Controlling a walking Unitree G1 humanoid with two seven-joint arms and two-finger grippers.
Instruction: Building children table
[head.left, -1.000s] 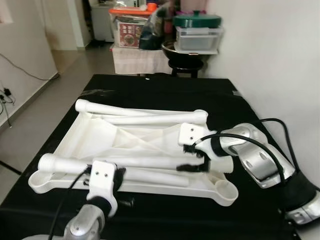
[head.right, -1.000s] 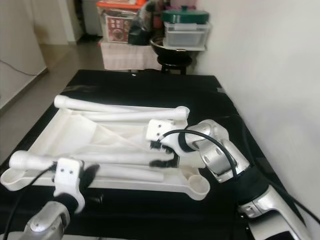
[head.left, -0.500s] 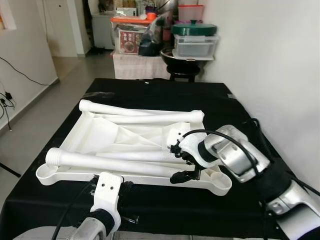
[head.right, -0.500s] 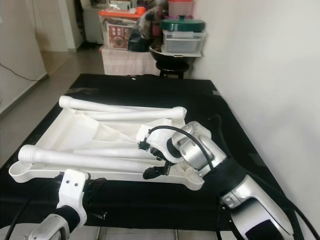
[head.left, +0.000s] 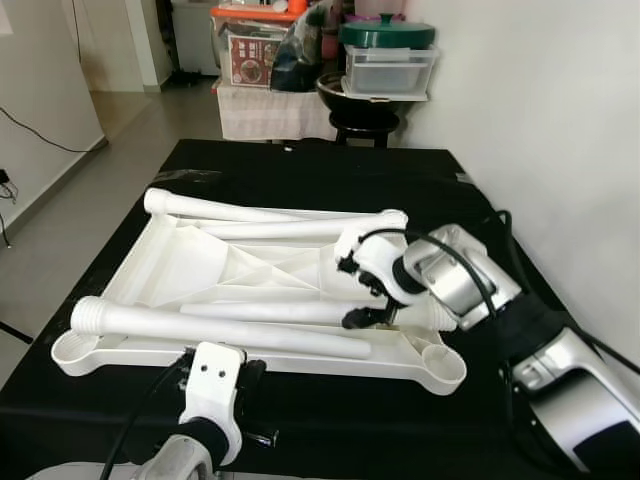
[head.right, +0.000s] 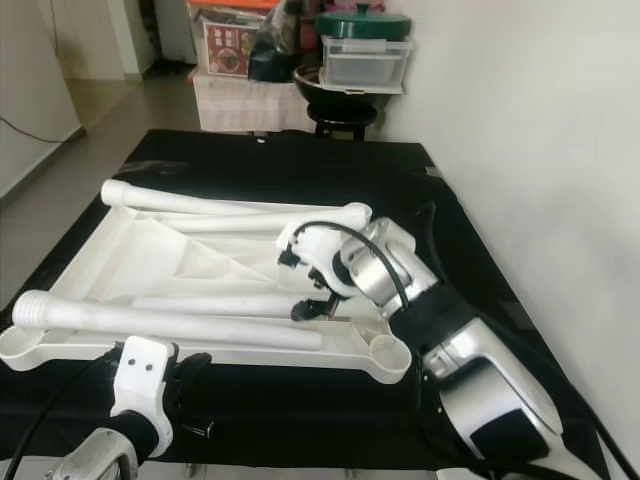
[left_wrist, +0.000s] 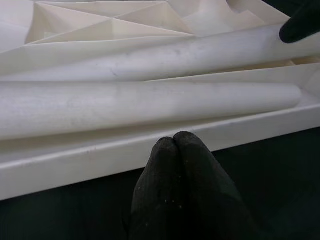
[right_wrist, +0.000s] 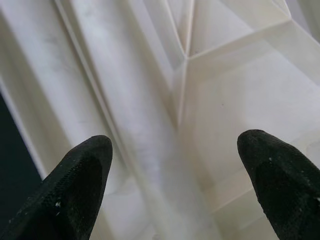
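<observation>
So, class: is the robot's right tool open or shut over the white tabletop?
Open. The right tool has its two black fingertips spread wide apart above the ribbed white tabletop.

Both head eyes looked forward and down across the black worktop (head.left: 300, 170), sharing the white tabletop (head.left: 190, 265) at mid-frame. The left wrist camera sat low and close at its near rim, facing across its legs (left_wrist: 150, 107); the right wrist camera stared straight down, very near.
</observation>
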